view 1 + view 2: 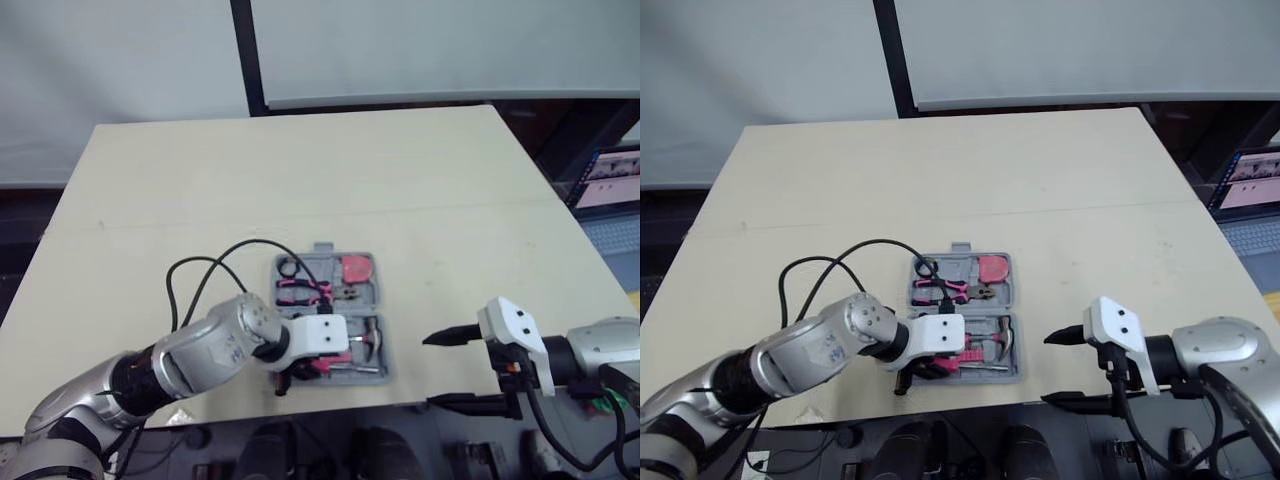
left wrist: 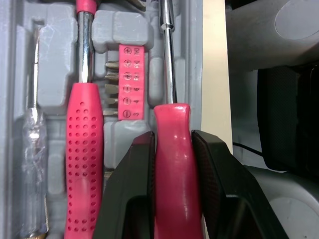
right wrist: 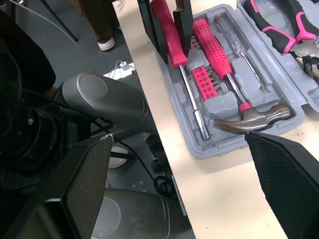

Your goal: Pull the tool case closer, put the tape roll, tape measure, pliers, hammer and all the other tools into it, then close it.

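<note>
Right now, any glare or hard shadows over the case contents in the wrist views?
Left wrist view: a soft highlight streak runs down the red screwdriver handle gripped in the left tool, and the clear tester handle glints; nothing is washed out. Right wrist view: bright sheen on the hammer head, only soft shading inside the tool case.

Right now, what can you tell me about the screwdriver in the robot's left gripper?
The screwdriver has a smooth, glossy pink-red handle, plastic by its look, and a thin shiny metal shaft. It is held tilted over the slot along the robot-side edge of the open grey tool case. The left gripper is shut on its handle.
</note>
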